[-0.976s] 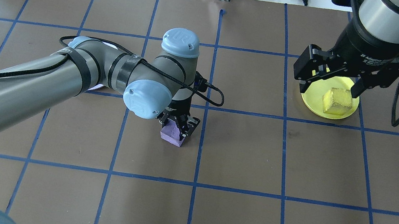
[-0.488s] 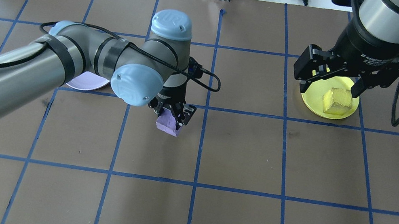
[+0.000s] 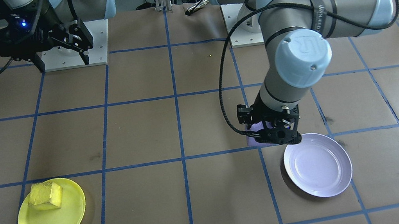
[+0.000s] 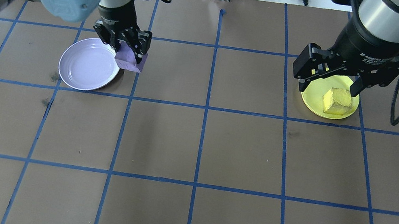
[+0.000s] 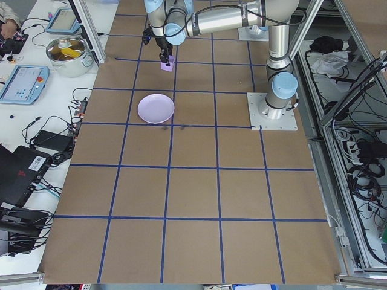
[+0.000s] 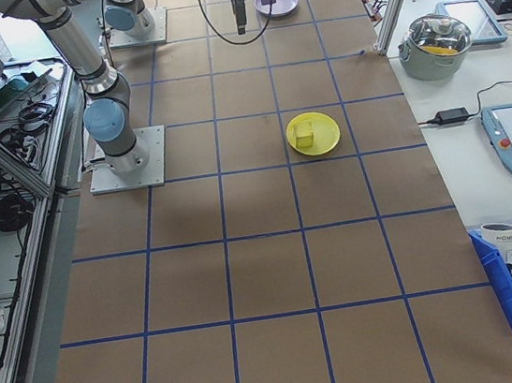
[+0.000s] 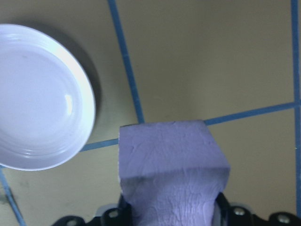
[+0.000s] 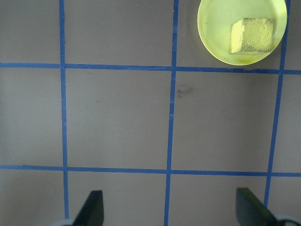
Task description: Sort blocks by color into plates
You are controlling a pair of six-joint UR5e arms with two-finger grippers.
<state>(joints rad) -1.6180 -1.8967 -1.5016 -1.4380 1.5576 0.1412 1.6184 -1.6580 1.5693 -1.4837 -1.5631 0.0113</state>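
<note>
Nearest the lavender plate [image 4: 88,64] is the purple block [image 4: 130,59], which is seen clenched between the fingers of the left tool [image 4: 126,42]. In the overhead view the block is held just beside the plate's rim, on the side toward the table's middle, and it is not over the plate's bowl. In the left wrist view the purple block [image 7: 171,172] fills the lower middle, with the lavender plate [image 7: 40,96] set apart to its side and blue tape lines crossing the brown table [image 7: 211,56] beneath. In the front-facing view the left tool [image 3: 274,132] is seen above the edge of the lavender plate [image 3: 318,164], and only a sliver of the block [image 3: 251,138] shows behind it. The block is held clear of the table.

Well apart from the lavender plate, across the table's middle, the yellow plate [image 4: 329,100] is found, with the yellow block [image 4: 337,100] lying inside it, toward one side of its bowl. The right tool [image 4: 333,75] is held high over bare table, off to the side of that plate, with its fingers spread wide and nothing between them. In the right wrist view both spread fingertips [image 8: 91,207] are seen at the lower edge, with the yellow plate [image 8: 214,33] and yellow block [image 8: 251,35] far off at the upper corner.
</note>
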